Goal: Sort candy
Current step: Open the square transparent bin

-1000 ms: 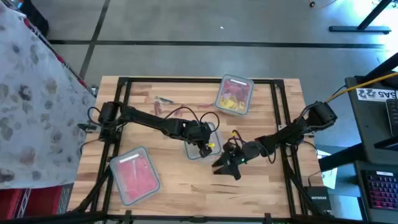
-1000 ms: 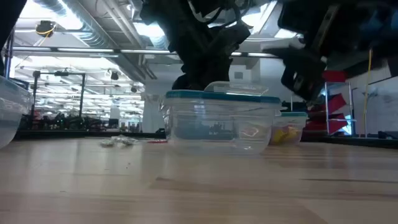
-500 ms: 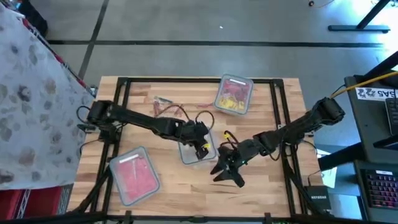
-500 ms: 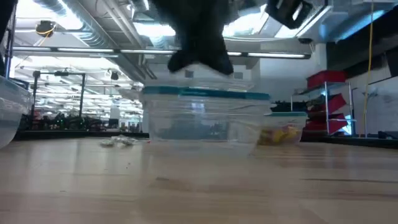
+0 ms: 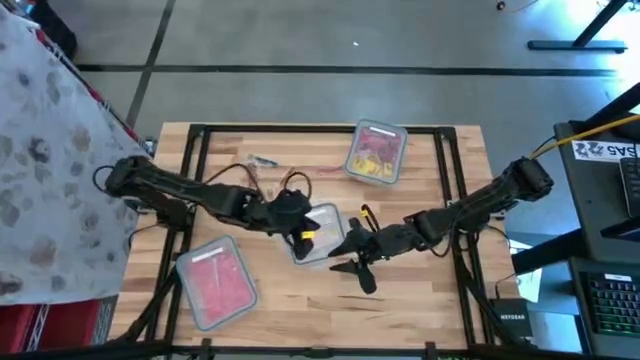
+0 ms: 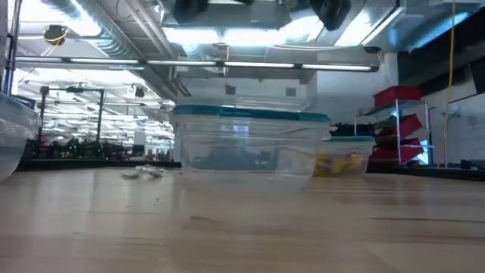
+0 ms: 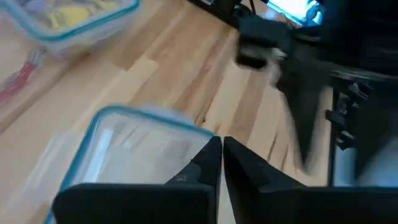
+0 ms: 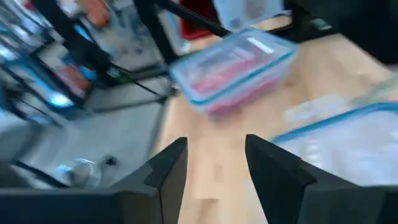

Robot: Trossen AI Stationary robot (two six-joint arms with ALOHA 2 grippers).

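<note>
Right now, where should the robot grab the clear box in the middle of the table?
Probably from the side, pinching one long edge of the clear box's teal-rimmed lid. It sits upright and with its lid on, and the edge is thin enough for the jaws.

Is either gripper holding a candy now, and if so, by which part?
No. The left gripper is shut with nothing visible between its fingers; the right gripper is open and empty.
</note>
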